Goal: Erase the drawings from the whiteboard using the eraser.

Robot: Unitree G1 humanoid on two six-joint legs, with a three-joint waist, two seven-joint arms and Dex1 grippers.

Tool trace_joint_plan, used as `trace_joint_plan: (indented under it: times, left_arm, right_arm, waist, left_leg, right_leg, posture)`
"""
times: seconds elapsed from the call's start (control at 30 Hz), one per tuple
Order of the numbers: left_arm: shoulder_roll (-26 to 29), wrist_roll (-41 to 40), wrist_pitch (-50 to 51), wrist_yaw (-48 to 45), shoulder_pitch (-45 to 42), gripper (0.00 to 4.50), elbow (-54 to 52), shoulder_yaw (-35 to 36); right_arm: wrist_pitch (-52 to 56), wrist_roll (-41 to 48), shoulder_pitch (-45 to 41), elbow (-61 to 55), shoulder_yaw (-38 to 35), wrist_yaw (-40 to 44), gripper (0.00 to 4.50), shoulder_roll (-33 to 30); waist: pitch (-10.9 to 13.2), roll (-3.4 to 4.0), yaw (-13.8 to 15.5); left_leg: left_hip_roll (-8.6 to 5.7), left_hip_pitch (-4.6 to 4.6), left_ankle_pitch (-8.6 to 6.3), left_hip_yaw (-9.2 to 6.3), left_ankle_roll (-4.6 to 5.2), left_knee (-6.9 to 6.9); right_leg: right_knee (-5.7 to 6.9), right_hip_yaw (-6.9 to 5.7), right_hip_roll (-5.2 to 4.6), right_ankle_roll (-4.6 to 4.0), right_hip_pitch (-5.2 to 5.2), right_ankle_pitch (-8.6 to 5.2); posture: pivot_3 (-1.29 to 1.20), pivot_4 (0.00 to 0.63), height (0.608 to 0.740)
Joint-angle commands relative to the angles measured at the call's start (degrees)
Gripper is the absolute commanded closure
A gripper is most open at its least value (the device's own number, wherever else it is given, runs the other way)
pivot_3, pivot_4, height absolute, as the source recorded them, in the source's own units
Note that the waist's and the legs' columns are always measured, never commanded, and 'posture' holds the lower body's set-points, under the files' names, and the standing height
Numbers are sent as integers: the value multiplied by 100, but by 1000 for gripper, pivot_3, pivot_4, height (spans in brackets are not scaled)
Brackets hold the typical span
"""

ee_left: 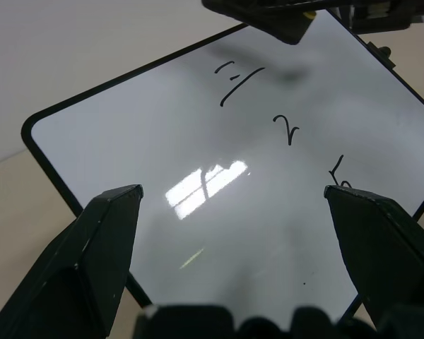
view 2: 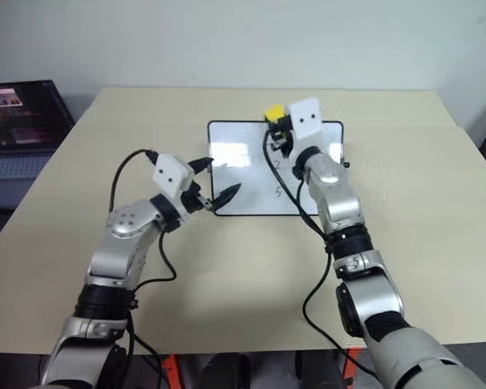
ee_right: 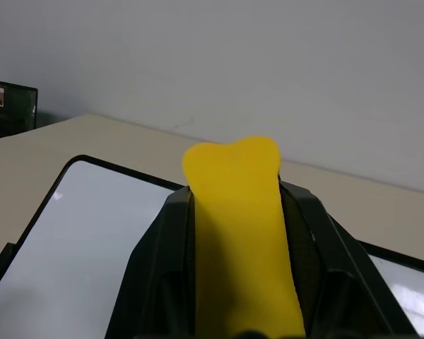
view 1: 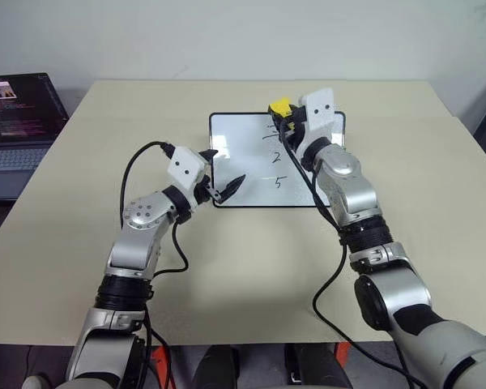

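The whiteboard [view 1: 239, 142] lies flat on the table's far middle. Its drawings [view 1: 275, 158] run in a column down the middle: short lines at the top, then a "2" [ee_left: 288, 128] and a "5" [ee_left: 339, 176]. My right gripper [view 1: 284, 115] is shut on the yellow eraser [view 1: 280, 106] and hovers over the board's far edge, just above the top marks. From the right wrist, the eraser [ee_right: 240, 233] stands pinched between both fingers. My left gripper [view 1: 226, 167] is open at the board's near left part, its fingers [ee_left: 106, 247] spread over the white surface.
An open laptop [view 1: 16, 130] sits on a lower surface past the table's left edge. The beige table [view 1: 251, 267] has bare room in front of the board and to its right. Black cables hang from both wrists.
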Motion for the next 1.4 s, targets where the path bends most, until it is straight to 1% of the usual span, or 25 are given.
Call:
trace_joint_plan:
  times: [0.03,0.37,0.6,0.9,1.2,1.4]
  left_arm:
    - [-21,20,-115,-1,-94,0,-142,8]
    - [-36,31,-94,9,-101,0,-220,-52]
    - [-43,22,13,27,-74,0,-382,-82]
    - [-2,24,243,83,-80,0,-638,-42]
    - [19,28,318,123,-154,0,-648,-27]
    - [27,29,346,136,-167,0,-685,-26]
  right_arm:
    - [-226,-2,-167,-27,-3,100,3199,56]
    - [-490,-119,-318,304,128,251,3199,285]
    - [-708,-442,-491,797,347,304,3199,291]
    - [-668,-1010,-680,1425,548,173,3199,103]
    - [-572,-1257,-690,1557,580,106,3199,-60]
    - [-430,-1311,-552,1432,625,127,3199,-212]
  waist:
    - [0,0,0]
    - [0,0,-7]
    - [0,0,-7]
    - [0,1,-10]
    - [-1,1,-9]
    - [-1,1,-1]
  left_leg:
    - [0,0,0,0,0,0]
    - [0,2,0,0,0,3]
    - [0,1,1,0,0,5]
    - [0,1,1,1,-1,6]
    - [0,2,1,0,-1,17]
    - [-2,2,0,-2,1,48]
  right_leg:
    - [0,0,0,0,0,0]
    - [8,0,0,-1,-2,1]
    - [8,0,0,0,-2,1]
    - [10,1,0,-1,-2,1]
    - [24,1,0,-1,-2,1]
    - [55,1,0,-1,-2,1]
  posture:
    - [0,150,740]
    - [0,150,740]
    - [0,150,740]
    - [0,150,740]
    - [0,150,740]
    - [0,150,740]
